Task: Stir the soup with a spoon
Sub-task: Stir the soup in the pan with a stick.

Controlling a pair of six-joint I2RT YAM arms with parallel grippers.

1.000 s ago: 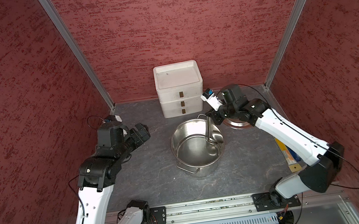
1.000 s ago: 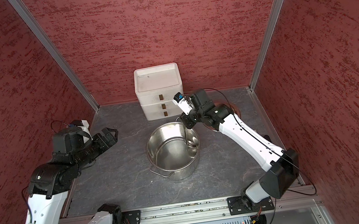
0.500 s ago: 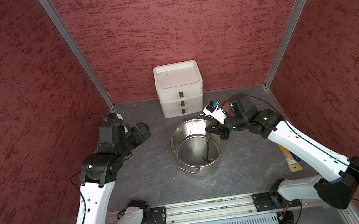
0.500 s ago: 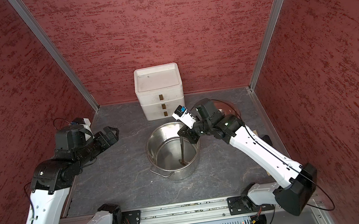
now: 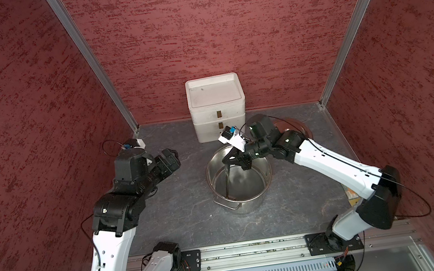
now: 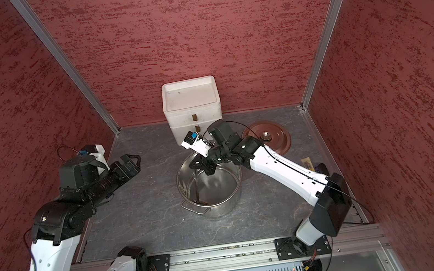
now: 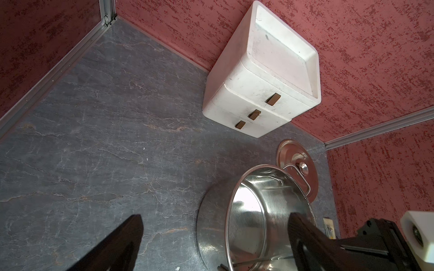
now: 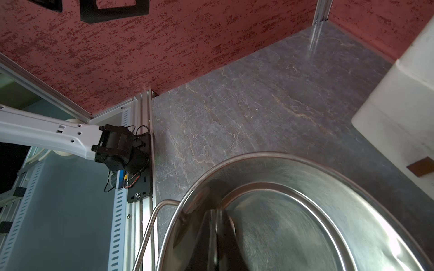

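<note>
Top views first. My right end effector [image 5: 232,163] hangs over the pot [image 5: 248,206], just inside its far rim. It is pressed together on the upper end of the spoon [image 5: 227,180]. The spoon drops steeply into the pot, with its bowl end low by the pot's near wall. My left end effector [image 6: 131,165] sits well apart from the pot, spread wide and empty. A lid [image 6: 266,138] lies flat on the tabletop [image 5: 185,204] behind the pot on the right arm's side. A white drawer box [image 5: 216,107] stands behind the pot at the back wall.

Left wrist view now. The fingers [image 7: 126,234] stand wide apart, with bare tabletop and the pot's flank between them and nothing pinched. I can't pick the spoon out here.

Right wrist view. I'm looking at a slant into the pot, and the two dark fingers [image 8: 225,246] meet in a closed wedge. A thin bright line runs between them, which I take for the handle. The pot's bottom shines, and I can't tell whether anything is in it.

My read on handling is that the spoon is thin, stiff metal, light and smooth. It could swivel in the pinch if the bowl drags on the pot's wall. High on the handle is the place to hold it, since that leaves enough length to reach the pot's bottom. The pot looks free-standing, so a hard push on its wall might slide it.
</note>
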